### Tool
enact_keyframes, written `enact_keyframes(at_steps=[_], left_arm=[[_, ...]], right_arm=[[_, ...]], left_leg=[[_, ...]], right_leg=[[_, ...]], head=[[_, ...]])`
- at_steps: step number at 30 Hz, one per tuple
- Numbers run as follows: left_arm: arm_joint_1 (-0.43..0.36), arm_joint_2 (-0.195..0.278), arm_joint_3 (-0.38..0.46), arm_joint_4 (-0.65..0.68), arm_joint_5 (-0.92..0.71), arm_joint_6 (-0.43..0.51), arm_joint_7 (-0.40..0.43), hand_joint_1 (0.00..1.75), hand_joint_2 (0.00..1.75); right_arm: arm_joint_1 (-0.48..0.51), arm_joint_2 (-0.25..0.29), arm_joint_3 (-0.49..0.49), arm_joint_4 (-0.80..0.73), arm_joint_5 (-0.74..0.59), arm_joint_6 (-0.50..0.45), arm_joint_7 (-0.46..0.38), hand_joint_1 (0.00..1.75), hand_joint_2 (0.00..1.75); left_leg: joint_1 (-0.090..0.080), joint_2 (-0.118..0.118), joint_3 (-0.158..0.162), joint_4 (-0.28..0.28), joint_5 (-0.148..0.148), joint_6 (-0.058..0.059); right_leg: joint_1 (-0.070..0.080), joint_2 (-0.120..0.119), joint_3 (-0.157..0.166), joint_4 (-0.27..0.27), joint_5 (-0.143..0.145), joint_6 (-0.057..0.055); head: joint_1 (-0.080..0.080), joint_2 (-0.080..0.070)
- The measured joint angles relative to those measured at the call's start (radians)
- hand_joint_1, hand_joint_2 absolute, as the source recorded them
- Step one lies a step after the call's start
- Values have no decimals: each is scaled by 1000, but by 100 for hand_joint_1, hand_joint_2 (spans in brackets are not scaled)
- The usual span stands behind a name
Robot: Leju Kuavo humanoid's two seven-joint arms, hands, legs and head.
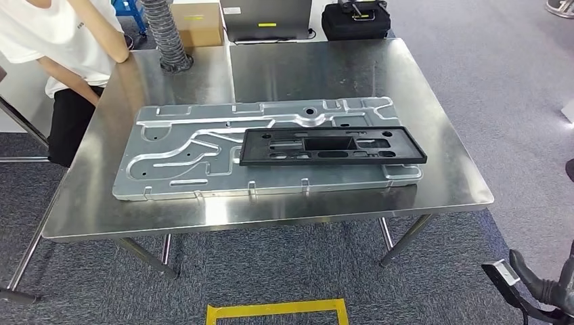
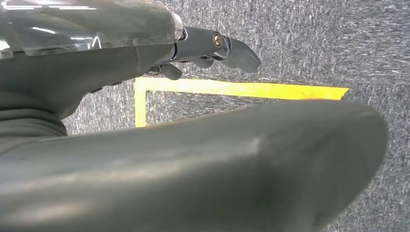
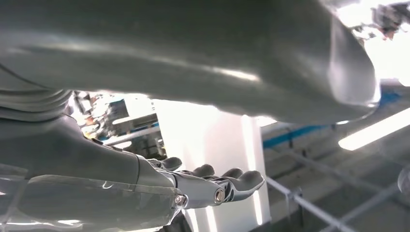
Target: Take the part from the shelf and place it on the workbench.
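The black plastic part (image 1: 332, 146), a long flat frame with cut-outs, lies flat on a large silver stamped plate (image 1: 183, 162) on the steel workbench (image 1: 325, 68). My right hand (image 1: 541, 288) hangs low beyond the table's near right corner, well away from the part. In the right wrist view that right hand (image 3: 193, 183) has its fingers (image 3: 237, 181) stretched out and holds nothing. My left hand (image 2: 145, 72) hangs above the carpet, fingers (image 2: 232, 48) extended and apart, with nothing in it.
A person (image 1: 68, 40) in a white shirt leans on the table's far left corner. A ribbed hose (image 1: 166, 34), a cardboard box (image 1: 197, 20), a laptop (image 1: 265, 17) and a black bag (image 1: 355, 20) line the far edge. Yellow floor tape (image 1: 277, 311) marks the carpet before the table.
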Motion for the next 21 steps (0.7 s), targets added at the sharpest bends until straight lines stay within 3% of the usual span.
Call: enact_keyframes(at_steps=[1, 2, 4, 5, 6, 9, 10, 11, 12, 14, 16, 17, 19, 21], left_arm=[[-1, 0, 0, 0, -1, -1, 1, 0, 0], [-1, 0, 0, 0, -2, -1, 2, 0, 0], [2, -1, 1, 0, -3, -1, 5, 0, 0], [3, -2, 2, 0, -3, -1, 6, 0, 0], [3, -3, 2, 0, -3, -1, 6, 0, 0], [2, -4, 6, 0, -2, 1, 8, 0, 0], [3, -4, 7, 0, -2, 1, 9, 0, 0], [3, -4, 8, 0, -2, 1, 10, 0, 0], [4, -5, 9, 0, -2, 0, 12, 0, 0], [4, -6, 9, 0, -5, -4, 15, 0, 0], [2, -9, 9, 0, -12, -10, 20, 0, 0], [1, -12, 9, 0, -16, -11, 23, 0, 0], [0, -16, 9, 0, -24, -13, 30, 0, 0], [1, -19, 9, 0, -33, -17, 35, 0, 0]], right_arm=[[-2, 4, -28, 13, 27, 0, -5, 0, 0], [-5, 8, -57, 27, 51, 0, -11, 0, 0], [-9, 14, -117, 62, 108, 0, -14, 0, 0], [-10, 16, -147, 83, 143, 0, -9, 0, 0], [-12, 16, -178, 109, 179, 0, -2, 0, 0], [-23, 14, -267, 210, 250, 0, 29, 0, 0], [-26, 10, -291, 254, 262, 0, 48, 0, 0], [-27, 4, -314, 307, 278, 0, 74, 0, 0], [-28, -5, -338, 365, 299, 0, 111, 0, 0], [-29, -21, -376, 483, 359, 0, 212, 0, 0], [-30, -31, -385, 606, 407, 1, 347, 0, 0], [-29, -32, -378, 668, 418, 1, 410, 0, 0], [-27, -31, -354, 773, 422, 7, 508, 0, 0], [-27, -23, -323, 852, 422, 28, 564, 0, 0]], left_leg=[[-2, -1, 23, -40, 10, 7], [-6, -2, 27, -51, 15, 15], [-8, 0, 19, -48, 33, 29], [-7, 2, 13, -49, 45, 35], [-5, 5, 3, -51, 57, 41], [-4, 11, -37, -51, 90, 50], [-5, 12, -51, -50, 101, 50], [-6, 13, -65, -48, 111, 50], [-7, 13, -80, -45, 121, 48], [-8, 12, -105, -39, 136, 44], [-8, 12, -117, -36, 150, 34], [-7, 13, -119, -37, 157, 28], [-4, 14, -122, -41, 172, 14], [-2, 13, -134, -22, 146, 3]], right_leg=[[1, 0, -4, 2, 7, 6], [1, 0, -5, 2, 15, 13], [-3, 1, -6, -3, 31, 24], [-5, 2, -9, 1, 22, 30], [-7, 3, -17, 20, -5, 35], [-12, 4, -56, 184, -157, 51], [-13, 4, -61, 242, -185, 54], [-14, 4, -53, 275, -189, 56], [-14, 4, -28, 272, -173, 55], [-14, 4, 73, 163, -136, 47], [-6, 5, 172, 22, -141, 34], [-1, 5, 196, -19, -150, 27], [5, 5, 195, -38, -141, 13], [3, 1, 181, -47, -120, -4]], head=[[0, 0], [0, 0], [0, 0], [0, 0], [0, 0], [0, 0], [0, 0], [0, 0], [0, 0], [0, 0], [0, 0], [0, 0], [0, 0], [0, 0]])
